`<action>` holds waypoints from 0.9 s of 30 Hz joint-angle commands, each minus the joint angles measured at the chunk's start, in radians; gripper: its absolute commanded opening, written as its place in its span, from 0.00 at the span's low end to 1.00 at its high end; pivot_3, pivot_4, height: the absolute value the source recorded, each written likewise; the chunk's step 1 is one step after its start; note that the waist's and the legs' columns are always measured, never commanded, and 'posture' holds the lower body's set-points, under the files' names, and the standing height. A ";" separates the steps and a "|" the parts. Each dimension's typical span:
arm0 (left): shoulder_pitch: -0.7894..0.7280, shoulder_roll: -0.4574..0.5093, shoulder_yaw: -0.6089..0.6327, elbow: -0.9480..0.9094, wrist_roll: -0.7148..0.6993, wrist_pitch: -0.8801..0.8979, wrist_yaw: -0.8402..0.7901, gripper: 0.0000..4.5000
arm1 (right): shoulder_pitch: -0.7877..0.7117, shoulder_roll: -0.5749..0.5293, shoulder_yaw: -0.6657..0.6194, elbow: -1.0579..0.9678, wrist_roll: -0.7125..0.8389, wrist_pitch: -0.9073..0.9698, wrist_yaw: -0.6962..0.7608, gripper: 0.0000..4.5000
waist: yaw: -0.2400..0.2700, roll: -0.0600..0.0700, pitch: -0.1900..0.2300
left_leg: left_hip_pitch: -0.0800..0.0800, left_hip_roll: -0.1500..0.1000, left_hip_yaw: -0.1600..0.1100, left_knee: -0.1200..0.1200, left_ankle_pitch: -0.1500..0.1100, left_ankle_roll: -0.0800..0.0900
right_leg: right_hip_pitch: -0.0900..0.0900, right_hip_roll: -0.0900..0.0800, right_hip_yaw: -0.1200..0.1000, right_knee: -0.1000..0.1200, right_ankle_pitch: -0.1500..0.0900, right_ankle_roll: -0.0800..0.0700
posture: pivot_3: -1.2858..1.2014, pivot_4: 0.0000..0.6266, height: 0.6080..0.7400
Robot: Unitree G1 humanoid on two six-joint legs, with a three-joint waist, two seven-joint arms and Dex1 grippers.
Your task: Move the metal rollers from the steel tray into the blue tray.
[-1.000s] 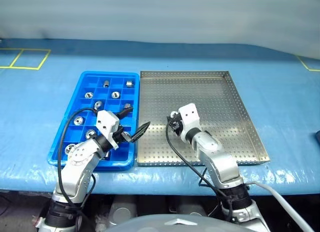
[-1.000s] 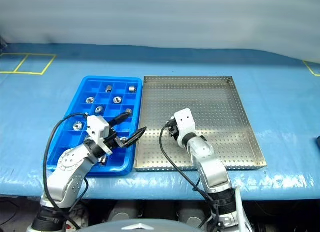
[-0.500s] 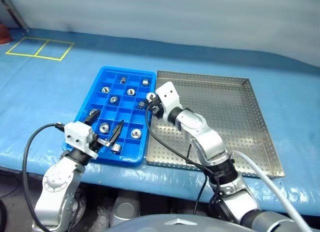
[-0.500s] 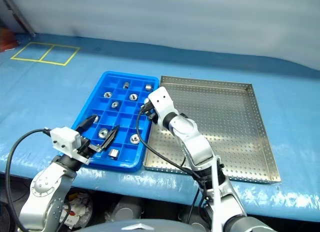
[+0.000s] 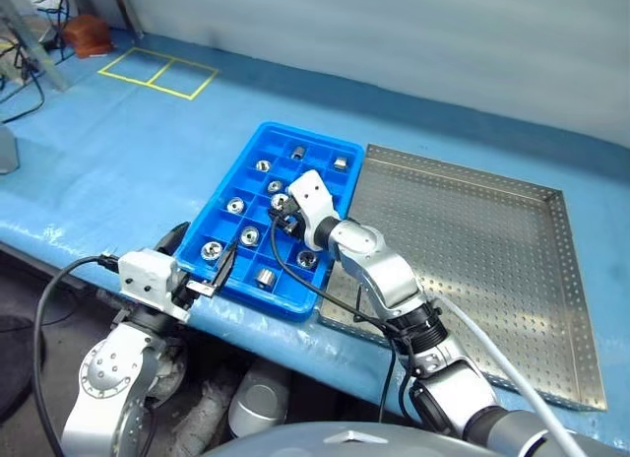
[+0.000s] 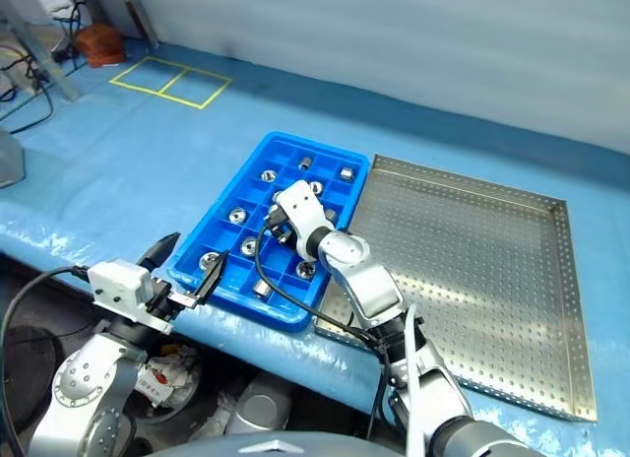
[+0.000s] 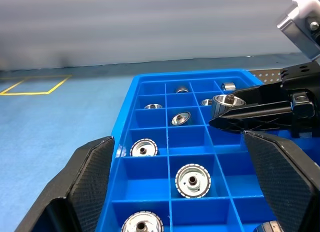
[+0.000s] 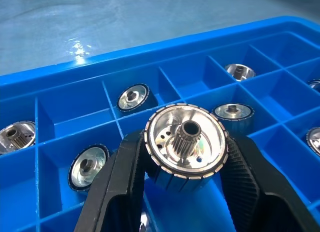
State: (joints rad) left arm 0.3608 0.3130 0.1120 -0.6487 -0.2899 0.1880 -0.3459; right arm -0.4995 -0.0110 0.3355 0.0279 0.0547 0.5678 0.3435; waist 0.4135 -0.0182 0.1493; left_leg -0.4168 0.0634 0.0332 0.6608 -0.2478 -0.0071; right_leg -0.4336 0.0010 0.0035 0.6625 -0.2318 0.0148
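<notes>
Right gripper (image 5: 282,209), centre of the head view, has its fingers (image 8: 125,177) clenched on one metal roller (image 8: 185,147), held over the middle compartments of the blue tray (image 5: 226,186). Other metal rollers (image 5: 212,250) sit one per compartment. Left gripper (image 5: 200,262), lower left, hangs at the tray's near edge, fingers (image 7: 90,179) spread wide and holding nothing. Steel tray (image 5: 482,230) lies right of the blue tray on the counter (image 5: 118,152), touching it.
</notes>
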 commanded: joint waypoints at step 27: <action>-0.108 0.022 -0.038 0.007 -0.027 0.030 -0.073 1.00 | 0.102 -0.062 -0.058 -0.158 0.027 0.073 0.010 0.92 | 0.061 0.000 -0.001 | -0.012 0.000 -0.002 0.003 0.000 -0.001 | -0.010 0.000 -0.003 0.001 0.002 0.003 | 0.71 0.24 1.00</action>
State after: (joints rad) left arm 0.2614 0.3256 0.0700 -0.6350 -0.2977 0.2176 -0.4078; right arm -0.4009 -0.0805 0.2946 -0.0807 0.0704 0.6437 0.3599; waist 0.4745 -0.0185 0.1484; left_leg -0.4290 0.0636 0.0315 0.6637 -0.2477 -0.0077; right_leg -0.4438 0.0012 0.0000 0.6633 -0.2296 0.0182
